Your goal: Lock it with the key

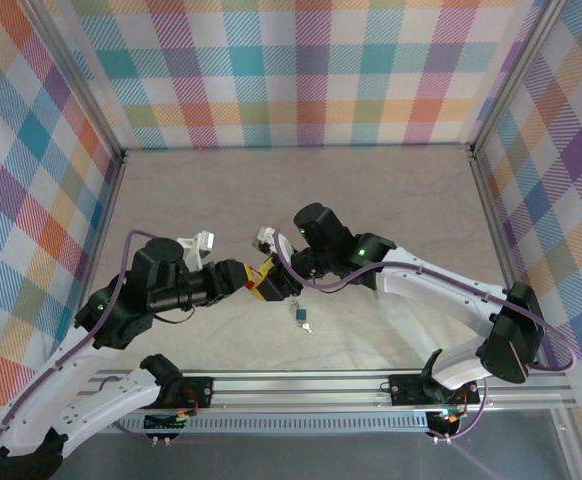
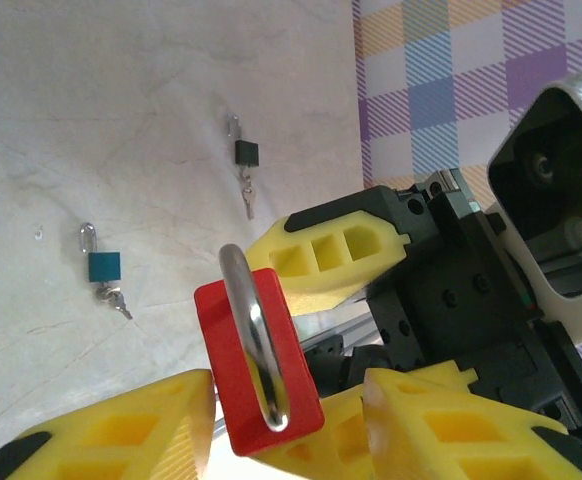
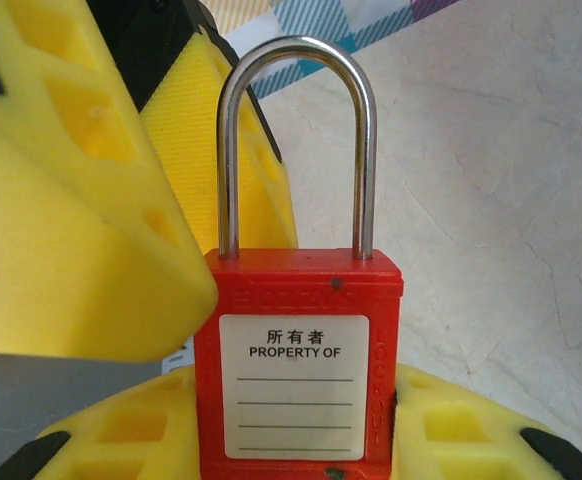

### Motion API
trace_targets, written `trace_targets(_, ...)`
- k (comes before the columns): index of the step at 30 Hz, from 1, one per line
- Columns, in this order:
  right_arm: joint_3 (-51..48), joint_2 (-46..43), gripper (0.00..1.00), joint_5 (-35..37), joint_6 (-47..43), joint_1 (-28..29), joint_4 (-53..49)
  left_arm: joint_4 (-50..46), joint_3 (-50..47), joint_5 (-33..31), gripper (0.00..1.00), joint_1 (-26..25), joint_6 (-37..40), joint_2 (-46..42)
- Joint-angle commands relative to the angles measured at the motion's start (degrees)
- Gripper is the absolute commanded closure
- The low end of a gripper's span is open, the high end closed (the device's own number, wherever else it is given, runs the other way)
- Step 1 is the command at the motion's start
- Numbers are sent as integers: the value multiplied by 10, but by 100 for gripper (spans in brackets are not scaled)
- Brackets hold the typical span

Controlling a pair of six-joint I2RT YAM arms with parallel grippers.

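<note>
Our right claw point(image 3: 296, 450) holds the red padlock point(image 3: 298, 370); left claw point(image 2: 286, 400) at its nine o'clock, grip we cannot tell; shackle point(image 3: 296, 46) looks seated, locking unconfirmed.

Pale, marbled table point(image 1: 371, 200) stretching back, checked cloth walls on 3 sides: back wall point(image 1: 301, 70), left wall point(image 1: 31, 180), right wall point(image 1: 561, 180), all pastel plaid. Silver posts point(image 1: 71, 75) run up the corners, and an aluminium rail point(image 1: 301, 383) crosses the near edge. Over on the left wrist view, 2 small spare padlocks lie flat on the table, well apart: a teal padlock point(image 2: 102, 265) with a little key point(image 2: 118, 302) at its base, and farther off a dark padlock point(image 2: 246, 153), its own key point(image 2: 248, 198) trailing below it. Both have their shackles pointing away from the keys.
</note>
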Motion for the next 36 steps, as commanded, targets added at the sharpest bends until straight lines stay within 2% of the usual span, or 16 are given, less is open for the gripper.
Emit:
trace_targets(1, 20, 0, 100, -16, 0, -1, 22, 17, -7, 19, 58, -6, -3, 0)
trace_targets(5, 23, 2, 100, -20, 0, -1, 21, 11, -7, 21, 58, -6, 0, 6)
trace_targets(17, 21, 1, 100, -25, 0, 0, 21, -15, 15, 2, 83, -6, 13, 13)
trace_targets(21, 19, 0, 100, -31, 1, -1, 22, -13, 15, -7, 100, -6, 10, 12)
trace_targets(24, 17, 0, 100, -36, 1, -1, 25, -10, 13, -16, 100, -7, 8, 10)
trace_targets(25, 16, -1, 96, -34, 3, -1, 27, -8, 12, -20, 100, -7, 6, 8)
trace_targets(27, 10, -6, 81, -30, 5, -1, 34, -3, 9, -23, 100, -6, 4, 4)
trace_targets(29, 1, -16, 80, -24, 3, -1, 43, -3, 9, -28, 100, -7, 4, 2)
trace_targets(30, -2, -20, 77, -16, 3, 0, 46, -4, 9, -31, 100, -6, 4, 0)
trace_targets(32, -5, -25, 59, 0, 3, -1, 48, -4, 10, -38, 100, -7, 6, -2)
trace_targets(35, -4, -29, 58, 5, -2, -1, 41, -7, 15, -49, 100, -7, 9, -3)
trace_targets(36, -5, -31, 54, 13, -2, -1, 41, -7, 15, -54, 100, -7, 9, -4)
